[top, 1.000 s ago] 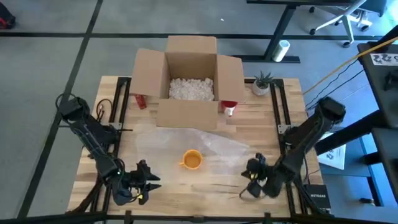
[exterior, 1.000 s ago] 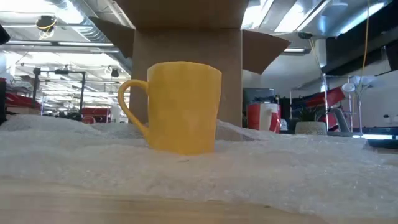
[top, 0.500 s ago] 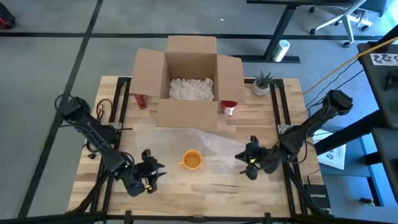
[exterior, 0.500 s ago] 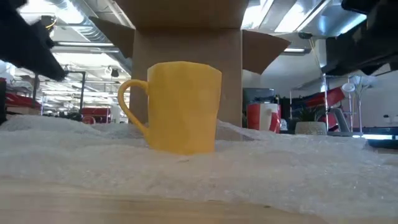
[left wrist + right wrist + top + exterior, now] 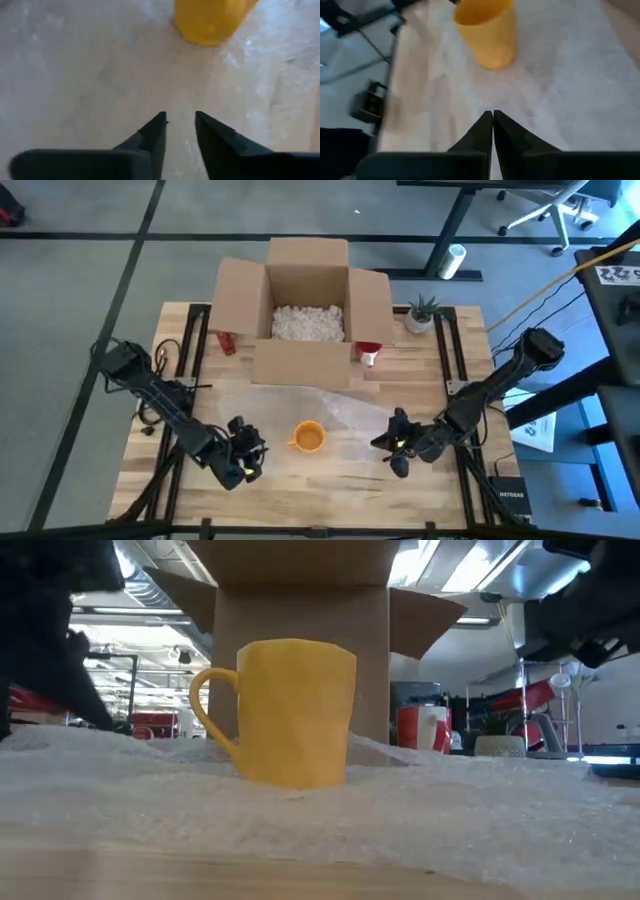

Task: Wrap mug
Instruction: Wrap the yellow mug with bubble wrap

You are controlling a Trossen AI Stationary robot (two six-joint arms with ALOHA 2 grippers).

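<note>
- Open cardboard box [image 5: 308, 305] at the table's [image 5: 330, 490] far side holds white packing peanuts [image 5: 308, 322].
- Yellow mug [image 5: 308, 437] stands upright on a bubble wrap sheet [image 5: 345, 420], near the box; its interior cannot be judged.
- The low view shows the mug's handle [image 5: 205, 705] and a red-and-white container [image 5: 424, 727] behind.
- Left gripper [image 5: 180, 120]: fingers slightly apart, empty, above the wrap, just beside the mug.
- Right gripper [image 5: 492, 116]: fingers pressed together, empty, on the mug's opposite side, apart from it.
</note>
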